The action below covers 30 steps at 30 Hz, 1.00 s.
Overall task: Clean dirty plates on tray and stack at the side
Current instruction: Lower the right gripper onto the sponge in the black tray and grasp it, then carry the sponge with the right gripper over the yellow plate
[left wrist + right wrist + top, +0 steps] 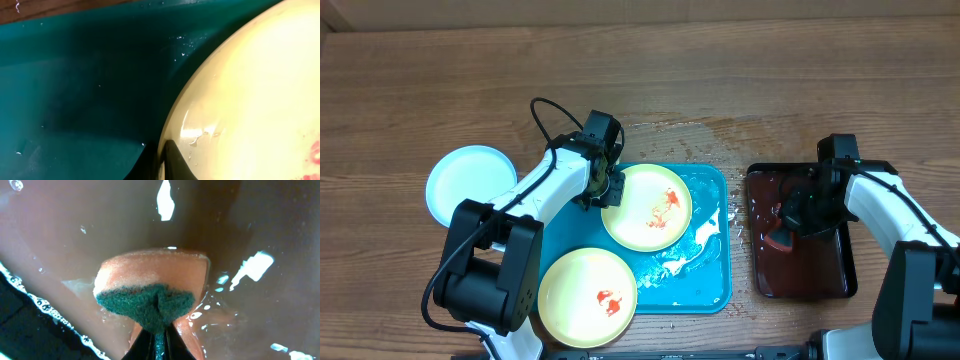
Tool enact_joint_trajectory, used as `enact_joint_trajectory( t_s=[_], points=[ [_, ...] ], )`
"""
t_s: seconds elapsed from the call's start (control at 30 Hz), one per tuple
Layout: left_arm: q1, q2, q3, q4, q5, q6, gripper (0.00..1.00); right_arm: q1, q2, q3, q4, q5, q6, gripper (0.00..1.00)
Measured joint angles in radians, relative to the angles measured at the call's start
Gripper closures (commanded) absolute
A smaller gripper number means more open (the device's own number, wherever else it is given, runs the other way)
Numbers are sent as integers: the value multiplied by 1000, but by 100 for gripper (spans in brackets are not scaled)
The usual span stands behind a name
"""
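Observation:
Two pale yellow plates with red sauce smears lie on the turquoise tray [705, 290]: one at the upper middle [646, 207], one at the lower left [587, 297]. A pale blue-white plate [470, 183] rests on the table left of the tray. My left gripper [609, 185] is shut on the left rim of the upper yellow plate [250, 95], one finger inside the rim and one outside. My right gripper [790, 222] is over the dark brown-red tray [802, 280], shut on an orange sponge with a green scouring face [150, 292] that sits in the liquid.
White foam and water [698, 240] streak the right part of the turquoise tray. Drops of water [720, 130] wet the wood behind it. The dark tray holds brownish liquid [260, 225] with foam along its black rim [30, 300].

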Motion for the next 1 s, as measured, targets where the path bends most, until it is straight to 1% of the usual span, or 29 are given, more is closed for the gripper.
enact_joint_trajectory(
  t_s=[0.1,0.13,0.17,0.2,0.23,0.27,0.4,0.5,0.7,0.83,0.97,1.0],
  points=[
    [0,0,0,0,3,0,96,0,0,14,-19,-14,-28,96],
    [0,0,0,0,3,0,91,0,0,26,-33,-20,-36,96],
    [0,0,0,0,4,0,82,0,0,41,-47,-24,-43,96],
    [0,0,0,0,3,1,82,0,-1,66,-70,-28,-48,96],
    [0,1,0,0,3,1,91,0,-4,91,-86,-32,-55,96],
    [0,5,-1,-3,5,5,96,0,-9,125,-107,-35,-63,96],
    [0,5,0,-8,18,11,96,0,-44,258,-176,-42,-81,96],
    [0,5,0,-8,21,11,96,0,-71,323,-221,-50,-100,96],
    [1,5,0,-7,26,10,96,20,-99,358,-236,-110,-175,96],
    [0,5,0,-7,39,3,96,84,-110,371,-239,-157,-221,96],
    [-27,5,0,-6,58,-9,96,182,-116,373,-238,-190,-241,96],
    [-37,5,0,-5,60,-10,96,226,-116,373,-236,-200,-241,96]
  ],
)
